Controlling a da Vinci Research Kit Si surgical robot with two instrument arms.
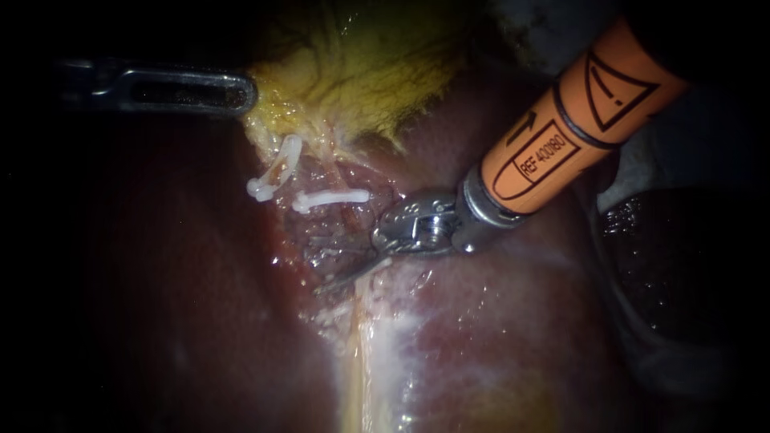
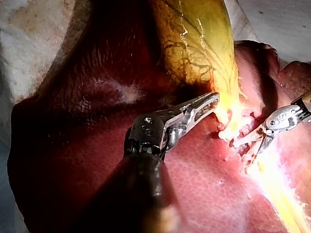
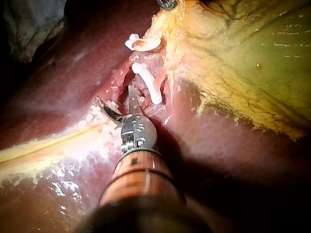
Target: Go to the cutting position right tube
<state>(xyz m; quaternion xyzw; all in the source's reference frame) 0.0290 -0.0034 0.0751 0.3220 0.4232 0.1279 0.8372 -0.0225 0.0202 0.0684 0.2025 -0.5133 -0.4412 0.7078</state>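
Now working on the approach, judging by the layout: holding the right instrument (image 1: 350, 261) just below the right tube (image 1: 346, 215), blades parted and gripping nothing, not yet straddling the tube. Next, probably needing to lift the open blades around the tube beside its white clip (image 1: 329, 196), steering clear of the second clip (image 1: 273, 170). Clamping the gallbladder (image 1: 361, 64) edge with the left instrument (image 1: 241, 92). Working over wet, glistening liver (image 1: 497, 345), with dim surroundings allowing little room.
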